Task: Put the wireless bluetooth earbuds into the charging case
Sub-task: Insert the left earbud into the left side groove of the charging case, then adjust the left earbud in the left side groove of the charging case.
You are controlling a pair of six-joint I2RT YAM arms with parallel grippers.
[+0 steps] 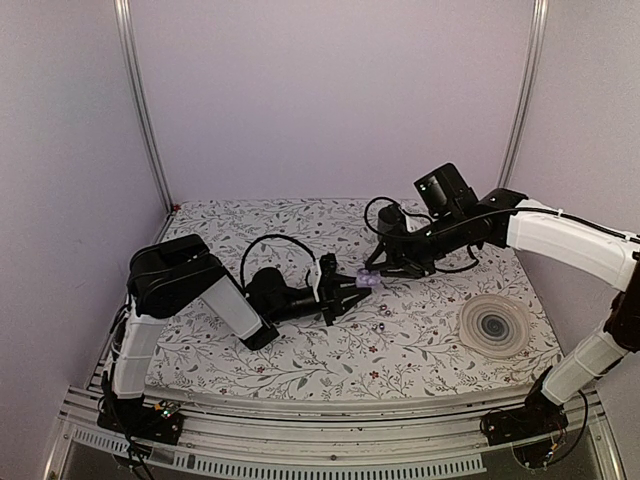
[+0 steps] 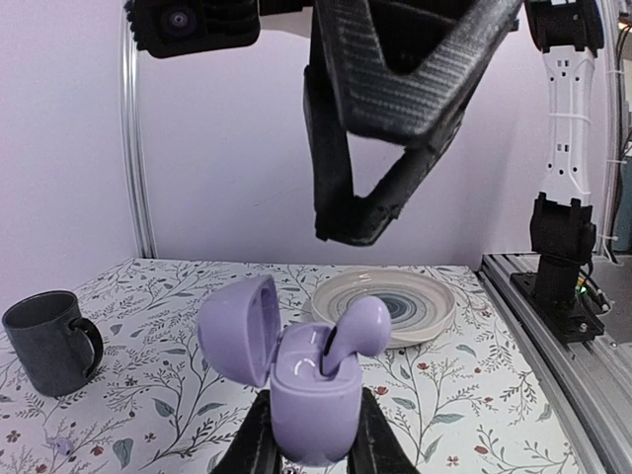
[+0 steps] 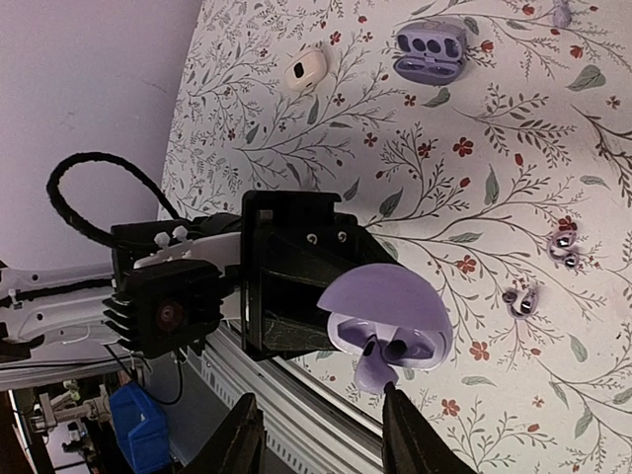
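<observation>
The lilac charging case (image 2: 311, 395) stands upright with its lid (image 2: 237, 331) swung open to the left, and my left gripper (image 2: 311, 434) is shut on its lower body. One lilac earbud (image 2: 355, 331) leans out of the right socket, its stem partly in. From above, the case (image 1: 366, 283) sits mid-table between the two arms. My right gripper (image 3: 321, 434) hovers just over it, open. Its right fingertip (image 3: 395, 405) is close beside the earbud (image 3: 373, 373), which no jaw holds. In the left wrist view the right gripper (image 2: 380, 128) hangs above the case.
A dark mug (image 2: 47, 341) stands at the back, and a striped plate (image 1: 494, 326) lies at the right front. A second open lilac case (image 3: 430, 51), a white case (image 3: 304, 69) and loose earbuds (image 3: 563, 247) lie on the floral cloth.
</observation>
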